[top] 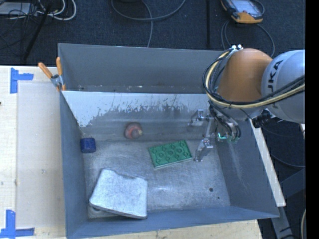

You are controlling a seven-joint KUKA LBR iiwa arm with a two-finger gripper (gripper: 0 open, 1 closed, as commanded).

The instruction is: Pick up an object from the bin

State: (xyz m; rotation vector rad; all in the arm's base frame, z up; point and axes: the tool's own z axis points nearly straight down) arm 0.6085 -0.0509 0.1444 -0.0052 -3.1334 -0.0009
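Note:
A flat green studded plate point(170, 154) lies in the middle of the bin floor. My gripper point(201, 136) hangs just off its right edge, low in the bin, with one fingertip near the plate's right end and the other higher up toward the back wall. The fingers stand apart with nothing between them.
A small pinkish round thing point(133, 130) rests near the back wall. A little blue block point(87, 145) sits at the left wall. A grey-white folded cloth or pad point(119, 193) lies at the front left. The arm with its orange cover reaches in from the right.

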